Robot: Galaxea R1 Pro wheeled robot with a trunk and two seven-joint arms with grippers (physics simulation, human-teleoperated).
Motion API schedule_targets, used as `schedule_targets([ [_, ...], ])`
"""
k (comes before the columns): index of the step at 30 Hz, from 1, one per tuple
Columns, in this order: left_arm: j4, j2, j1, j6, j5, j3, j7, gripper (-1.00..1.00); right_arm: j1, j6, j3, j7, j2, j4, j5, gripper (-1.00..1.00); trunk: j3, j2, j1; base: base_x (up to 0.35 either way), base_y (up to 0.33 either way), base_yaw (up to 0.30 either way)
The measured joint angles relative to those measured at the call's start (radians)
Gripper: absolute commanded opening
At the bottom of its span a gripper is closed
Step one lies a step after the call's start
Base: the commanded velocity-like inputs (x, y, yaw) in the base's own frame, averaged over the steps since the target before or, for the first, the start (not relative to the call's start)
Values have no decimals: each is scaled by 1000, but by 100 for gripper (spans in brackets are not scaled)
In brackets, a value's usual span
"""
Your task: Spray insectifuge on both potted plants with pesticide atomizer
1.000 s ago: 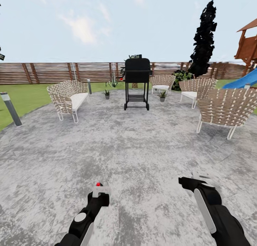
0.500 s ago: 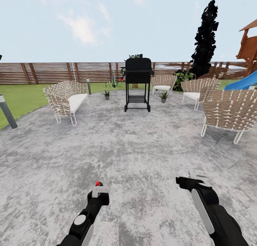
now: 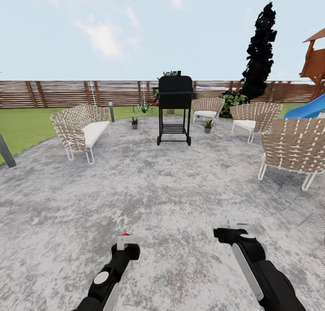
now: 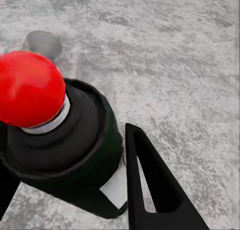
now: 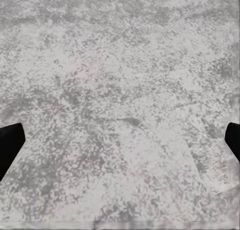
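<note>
The left tool (image 4: 70,190) grips the atomizer (image 4: 75,155) round its stiff, light, likely slick body, below the red cap (image 4: 30,87); the right tool (image 5: 120,140) is spread, empty; plants (image 3: 134,122) (image 3: 208,125) stand far off

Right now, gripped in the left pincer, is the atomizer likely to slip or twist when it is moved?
Probably rigid: the pesticide atomizer's round dark body shows no denting where the left pincer clamps it. Its smooth, curved wall might let it rotate or slide between the fingers. It looks small, so it is likely light.
</note>
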Motion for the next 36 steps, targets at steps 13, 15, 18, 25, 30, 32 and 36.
schedule_targets([
  [13, -7, 19, 2, 80, -6, 1, -97, -100, 0, -2, 38, 0, 13, -37, -5, 100, 2, -14, 4, 322, 0, 0],
  [15, -6, 19, 2, 78, -6, 1, -99, -100, 0, -2, 40, 0, 13, -37, -5, 100, 2, -14, 4, 322, 0, 0],
  [18, -6, 19, 2, 77, -5, 1, -100, -100, 0, -2, 41, 0, 13, -37, -5, 100, 2, -14, 4, 322, 0, 0],
  [25, -7, 19, 2, 45, -2, -4, -100, -100, 0, -2, 43, 1, 13, -36, -6, 100, 2, -14, 4, 322, 0, 0],
  [30, -4, 18, 2, 34, -5, -4, -100, -100, 0, 1, 42, 4, 6, -33, -5, 100, 2, -14, 4, 322, 0, 0],
  [32, -3, 18, 2, 34, -6, -4, -100, -100, 0, 0, 40, 4, -12, -30, -4, 100, 2, -14, 4, 322, 0, 0],
  [36, -2, 18, 2, 34, -5, -4, -100, -100, 0, -1, 41, 4, -25, -24, -6, 100, 2, -14, 4, 322, 0, 0],
])
